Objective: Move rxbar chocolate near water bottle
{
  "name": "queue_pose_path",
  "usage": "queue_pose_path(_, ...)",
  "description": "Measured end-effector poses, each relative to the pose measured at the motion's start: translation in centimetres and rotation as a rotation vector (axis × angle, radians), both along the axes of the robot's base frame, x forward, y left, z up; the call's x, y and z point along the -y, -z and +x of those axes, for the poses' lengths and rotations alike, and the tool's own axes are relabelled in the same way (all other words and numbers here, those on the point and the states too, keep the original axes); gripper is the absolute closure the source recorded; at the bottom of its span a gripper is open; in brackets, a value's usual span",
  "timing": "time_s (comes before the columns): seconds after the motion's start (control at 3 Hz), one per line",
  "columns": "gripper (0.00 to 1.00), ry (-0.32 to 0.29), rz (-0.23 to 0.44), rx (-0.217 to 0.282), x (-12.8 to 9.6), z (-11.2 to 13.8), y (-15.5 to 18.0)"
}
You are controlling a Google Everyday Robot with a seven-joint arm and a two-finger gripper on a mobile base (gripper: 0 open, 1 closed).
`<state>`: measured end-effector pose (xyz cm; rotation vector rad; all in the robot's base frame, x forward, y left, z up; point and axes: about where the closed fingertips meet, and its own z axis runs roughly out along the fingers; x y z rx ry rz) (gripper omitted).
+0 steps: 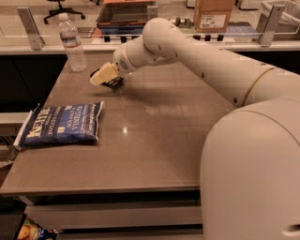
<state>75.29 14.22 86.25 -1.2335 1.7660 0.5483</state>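
While the arm (197,56) reaches in from the right side across the bench (154,140), the gripper (104,76) sits low over the far-left part of the top, just inside the far edge. Fingers are open at the rxbar chocolate (115,83): the black wrapper pokes out under and to the right of the tan tips. Bar is at or just above the surface; can't tell if it touches. Its shadow falls on the bench right beside it.

Water bottle (72,43) stands upright near the far-left corner, white cap on, label facing the camera. Bar is near it, toward the right and a bit closer to the front edge, with bare bench between the two. No contact.

Blue Kettle chip bag (63,124) lies flat along the left edge, about midway between the far and near edges, well apart from the gripper and the bottle.

Past the far edge: a cardboard box (213,14) and a dark tray (124,14).
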Motion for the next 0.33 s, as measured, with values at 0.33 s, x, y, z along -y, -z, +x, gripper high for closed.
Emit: queue_pose_path(0.33, 0.00, 0.000, 0.000, 0.000, 0.00, 0.00, 0.00)
